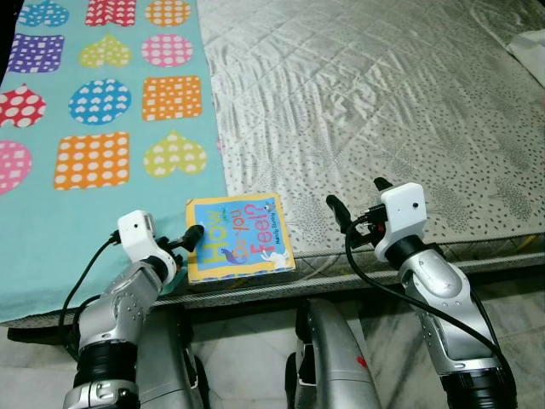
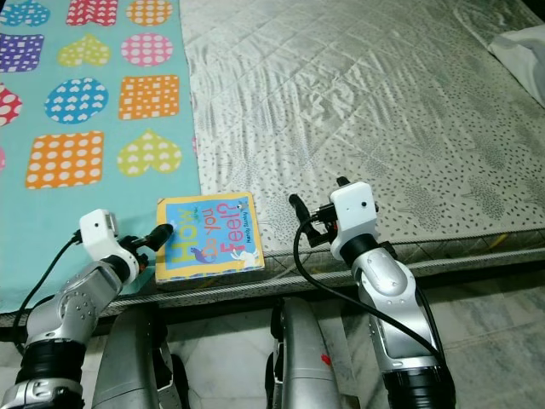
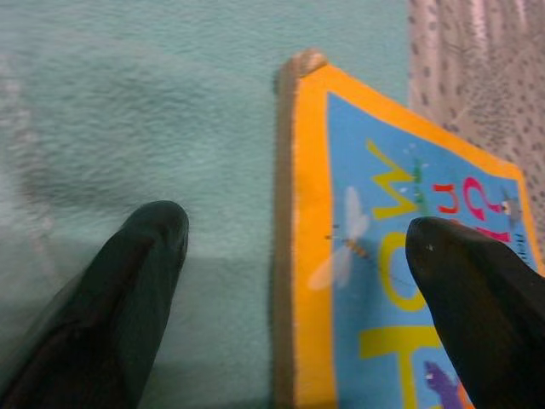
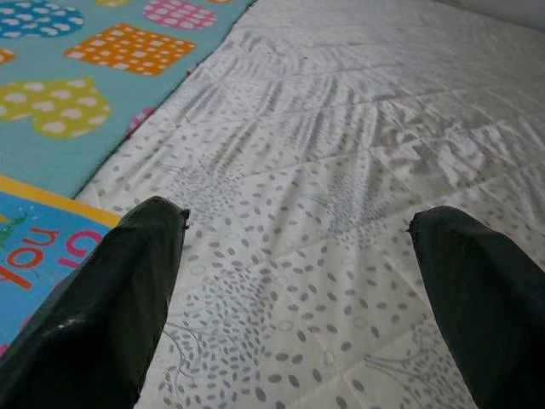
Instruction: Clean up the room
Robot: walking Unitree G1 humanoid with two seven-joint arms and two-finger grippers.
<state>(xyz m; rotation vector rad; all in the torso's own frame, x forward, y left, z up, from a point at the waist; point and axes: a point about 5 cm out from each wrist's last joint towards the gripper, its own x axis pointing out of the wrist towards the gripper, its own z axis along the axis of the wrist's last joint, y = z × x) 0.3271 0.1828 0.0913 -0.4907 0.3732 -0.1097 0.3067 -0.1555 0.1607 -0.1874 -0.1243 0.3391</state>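
A children's board book [image 1: 239,238] with a yellow border and blue cover lies flat at the bed's front edge, half on the teal blanket [image 1: 102,102]. My left gripper [image 1: 182,242] is open at the book's left side. In the left wrist view its fingers [image 3: 128,281] straddle the book's yellow edge [image 3: 306,256], one over the blanket and one over the cover. My right gripper [image 1: 358,198] is open just right of the book, well above the quilted bed cover [image 4: 324,170], with nothing between its fingers.
The bed cover [image 1: 366,94] is silvery with grey speckles and spreads to the right. A white cloth [image 1: 531,44] lies at the far right corner. The mattress edge [image 1: 477,251] runs across in front of me, with marble floor [image 1: 519,298] below.
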